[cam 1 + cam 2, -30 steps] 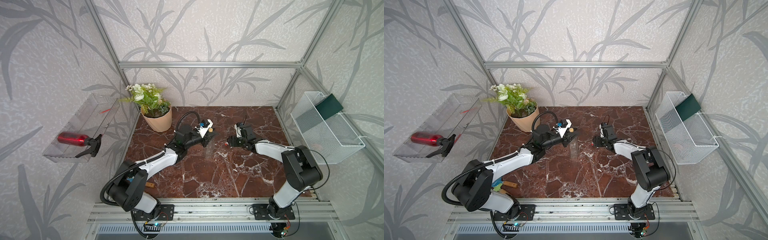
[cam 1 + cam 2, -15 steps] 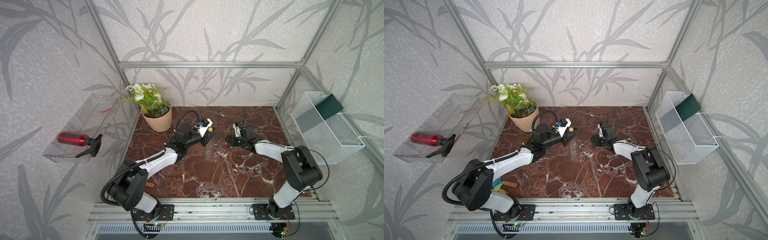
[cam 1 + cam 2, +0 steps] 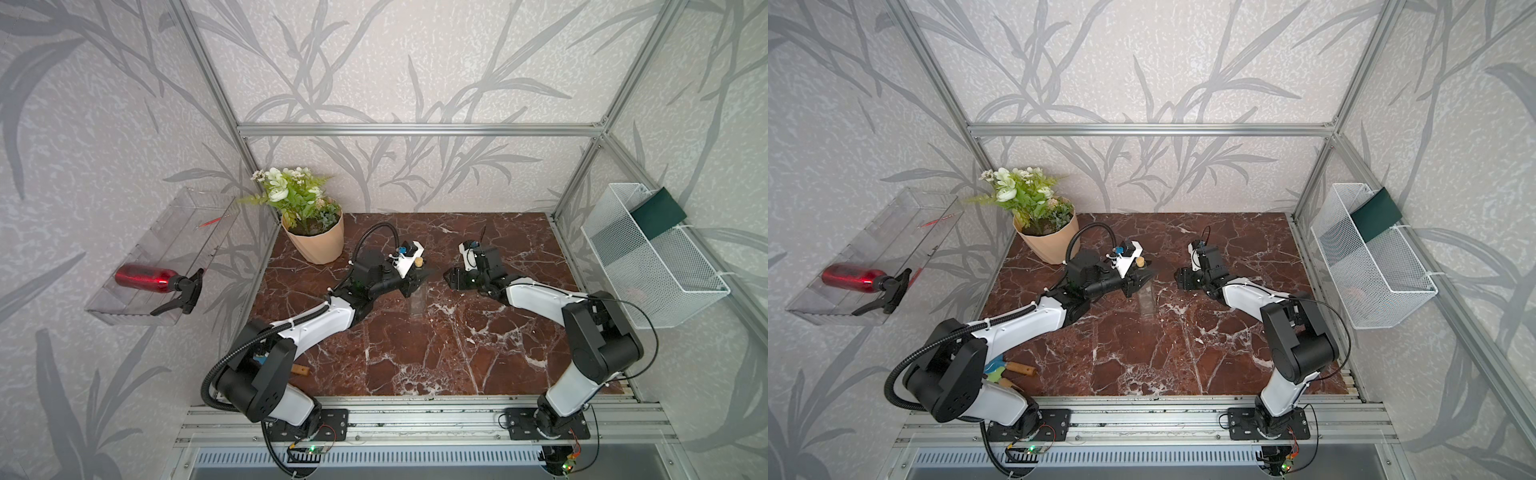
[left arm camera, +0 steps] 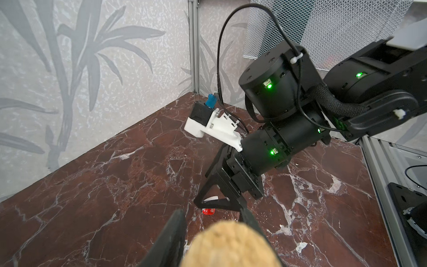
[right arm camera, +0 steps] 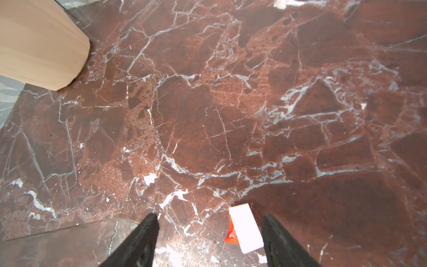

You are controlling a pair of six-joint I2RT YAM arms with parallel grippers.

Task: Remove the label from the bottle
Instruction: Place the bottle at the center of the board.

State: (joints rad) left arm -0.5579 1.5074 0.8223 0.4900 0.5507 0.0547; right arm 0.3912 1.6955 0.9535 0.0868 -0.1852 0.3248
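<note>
**Item 1: the bottle** (image 3: pixel 417 298). Small, clear and narrow-necked, with a tan cork (image 3: pixel 419 262) in place. It is upright over the middle of the red marble counter (image 3: pixel 415 357), toward the back. The left gripper (image 3: pixel 417 277) is set about the neck, one finger on either side. In the left wrist view the cork fills the space between the fingers and hides the neck, so I cannot tell whether the gripper is clamped or slack.

**Item 2: the label** (image 5: pixel 245 227). A red-and-white scrap, off the bottle, low at the counter. It is between the fingers of the right gripper (image 5: pixel 210 217), closer to one of them. I cannot tell whether it lies flat or clings to that finger. The right gripper's jaws stand wide apart and clamp nothing. Its tips face the left gripper, just beside the bottle.

**Item 3: potted plant** (image 3: pixel 313 224). Tan pot, back corner of the counter on the left arm's side.

**Item 4: spray bottle** (image 3: pixel 145 276). Shiny red, lying in a clear wall shelf (image 3: pixel 124 316).

**Item 5: basket** (image 3: pixel 665 291). White wire, on the opposite wall.
</note>
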